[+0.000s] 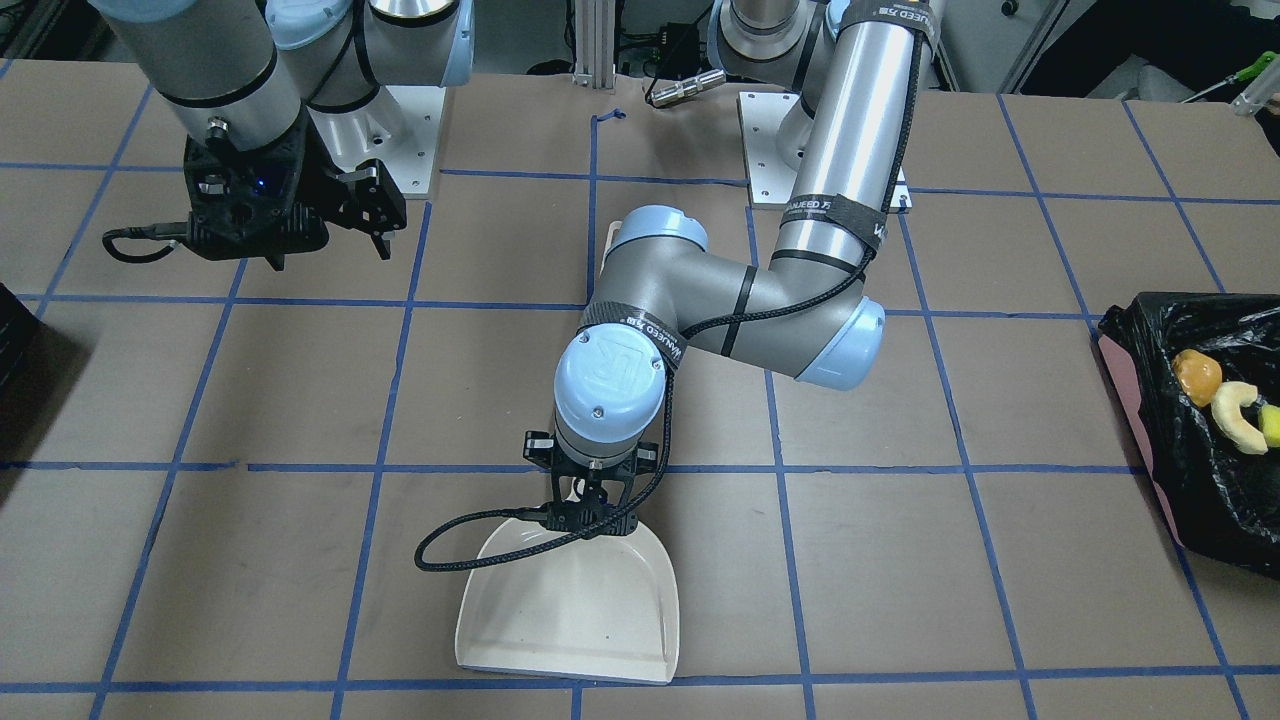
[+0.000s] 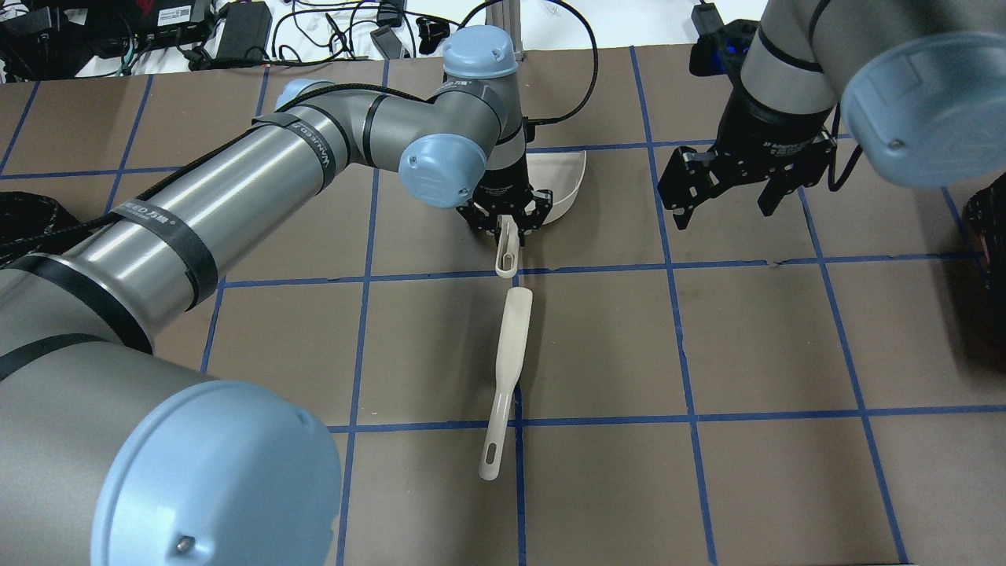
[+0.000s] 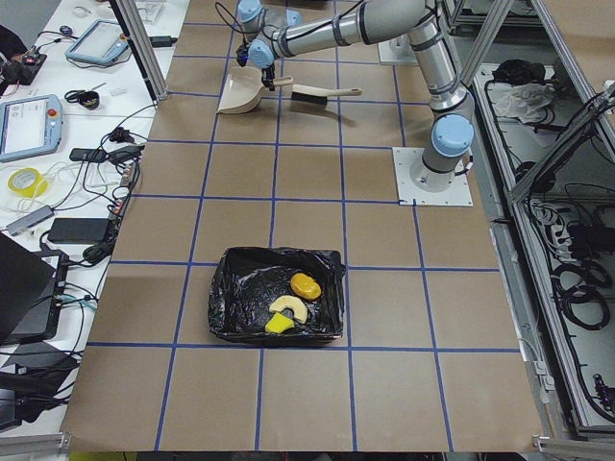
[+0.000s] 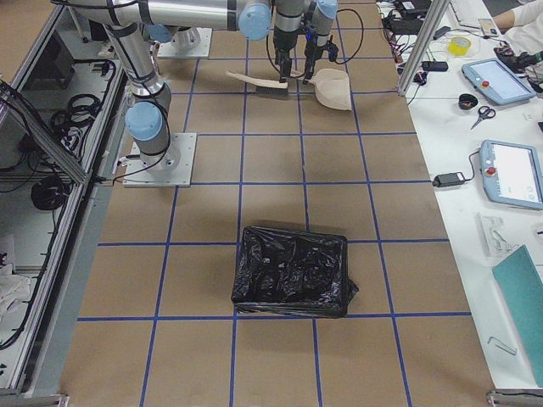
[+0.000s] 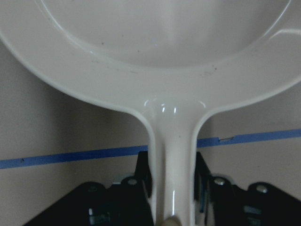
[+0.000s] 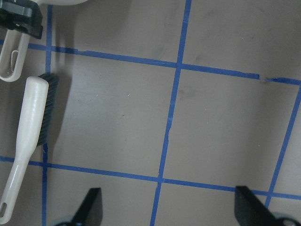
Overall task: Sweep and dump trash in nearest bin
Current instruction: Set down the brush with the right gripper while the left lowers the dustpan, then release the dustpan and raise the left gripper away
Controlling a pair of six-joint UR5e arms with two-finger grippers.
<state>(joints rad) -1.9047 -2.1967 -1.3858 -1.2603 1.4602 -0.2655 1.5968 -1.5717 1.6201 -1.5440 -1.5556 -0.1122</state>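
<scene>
You had the left gripper [image 2: 508, 229] pinching the dustpan [image 1: 575, 600] by its handle [image 2: 508, 255], clamped on both sides. The pan lay flat near the middle of the counter's [image 1: 900, 560] operators' edge, low enough, I judged, to be released without a drop. The pan was bare. All three pieces of trash [image 3: 288, 307] sat in the bin [image 3: 235, 298] toward the counter's left end, so the dumping looked done. The brush [image 2: 507, 369] lay just behind the handle, in line with it. The right gripper [image 2: 725, 204] hung spread and empty nearer the robot's edge, apart from both tools.

The front view's right edge cuts off the bin [image 1: 1150, 330] and yellow-green wedge [image 1: 1271, 425].
</scene>
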